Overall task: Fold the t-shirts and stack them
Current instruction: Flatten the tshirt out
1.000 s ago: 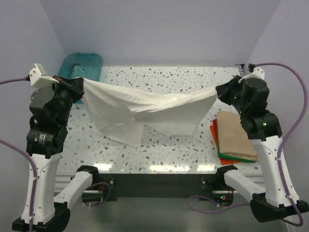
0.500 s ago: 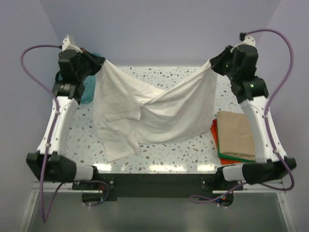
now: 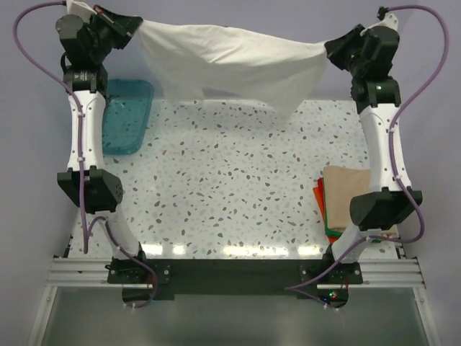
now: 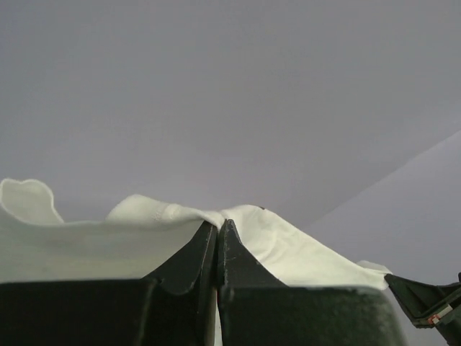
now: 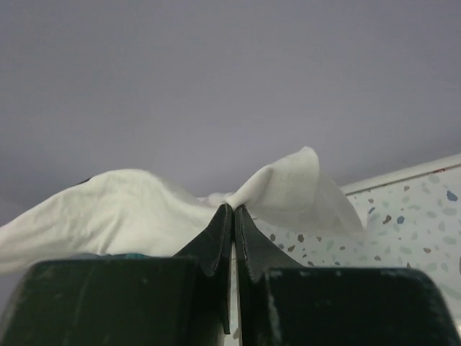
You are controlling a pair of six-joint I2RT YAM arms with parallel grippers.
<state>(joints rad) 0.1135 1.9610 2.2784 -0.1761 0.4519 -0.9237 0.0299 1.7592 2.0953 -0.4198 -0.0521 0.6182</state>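
Off-white cloth spans the top of the overhead view. The off-white t-shirt (image 3: 230,61) hangs stretched between the two raised arms, lifted clear of the speckled desk (image 3: 230,194). It sags a little in the middle, and a longer flap droops right of centre.

The left tool (image 3: 132,27), in the upper left of the frame, is clamped on one end of the shirt. Its wrist view shows both fingers pressed together, with a puckered hem pinched at the tips. The right tool (image 3: 331,49), in the upper right, is clamped on the other end. Its wrist view likewise shows the fingers closed on a bunched fold of fabric, with the rest of the shirt trailing off to the left of that frame.

At the right edge of the desk a folded tan t-shirt (image 3: 346,189) lies on top of a stack. The edges of an orange-red t-shirt (image 3: 318,194) and a green t-shirt (image 3: 331,231) peek out beneath it. The right arm's elbow hides part of this pile.

A teal tub (image 3: 128,115) sits at the left edge of the desk, just beside the left arm.
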